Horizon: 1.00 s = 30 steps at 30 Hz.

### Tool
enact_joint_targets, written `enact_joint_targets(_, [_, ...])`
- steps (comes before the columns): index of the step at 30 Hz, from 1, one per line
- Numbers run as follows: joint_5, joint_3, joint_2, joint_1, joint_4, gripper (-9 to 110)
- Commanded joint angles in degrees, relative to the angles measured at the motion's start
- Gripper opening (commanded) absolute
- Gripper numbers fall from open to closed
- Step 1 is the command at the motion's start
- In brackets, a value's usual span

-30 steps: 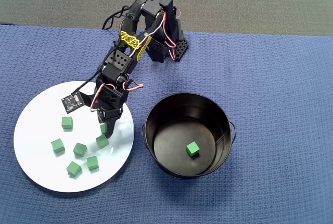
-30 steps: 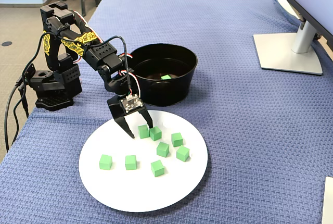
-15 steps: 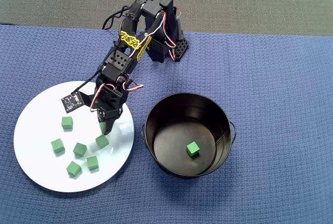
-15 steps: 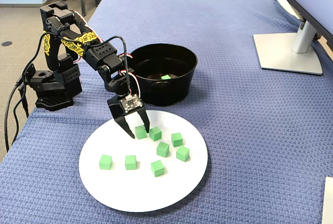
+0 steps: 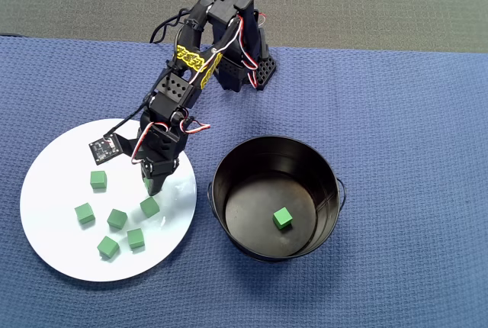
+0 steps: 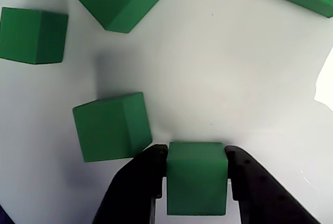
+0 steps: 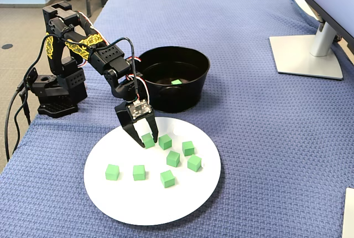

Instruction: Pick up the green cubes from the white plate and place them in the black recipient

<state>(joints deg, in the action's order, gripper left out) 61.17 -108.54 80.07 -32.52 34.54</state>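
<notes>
A black robot arm [image 7: 105, 61] reached down over a white plate [image 7: 133, 202] that lay on a tabletop [image 7: 249, 138] covered in blue woven cloth. Its claw [image 6: 196, 174] was pinching one green cube [image 6: 196, 177] between its two black fingers [image 6: 136, 182], low over the near edge of the plate, as the wrist view showed. Whether that cube had left the plate's surface could not be told.

In the fixed view, the claw [image 7: 145, 139] and its held cube [image 7: 147, 141] sat at the plate's upper edge. Seven more loose cubes [image 7: 173, 158] were scattered across the plate. One of them, the neighbouring cube [image 6: 112, 126], lay just beside one finger in the wrist view, possibly touching it.

The black recipient [image 5: 221, 213], a round glossy bucket, stood just beside the plate, on the plate's right in the overhead view. One dropped cube [image 5: 282, 218] already lay on its floor.

Likely risks from here: the fingers gripped only the cube's side faces, so a shallow or uneven hold could let it slip during the lift or the swing across. The neighbouring cube sat close enough to be dragged or nudged as the claw rose. The bucket's tall wall could catch the claw or cube if the lift were too low, and a release too near the rim could drop the cube outside.
</notes>
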Motion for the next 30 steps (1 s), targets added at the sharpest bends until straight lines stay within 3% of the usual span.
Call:
enact_joint_targets(1, [0.00, -0.35, 1.14, 0.00, -1.67, 0])
enact_joint_targets(8, [-4.04, -2.11, 4.75, 0.44, -0.09, 0])
enact_joint_targets(14, [-21.27, 9.14, 13.45, -1.58, 17.93, 0])
enact_joint_targets(22, [-31.20, 21.01, 26.81, -2.37, 40.25, 0])
enact_joint_targets(30, [-44.91, 12.92, 39.73, 13.01, 39.02, 0])
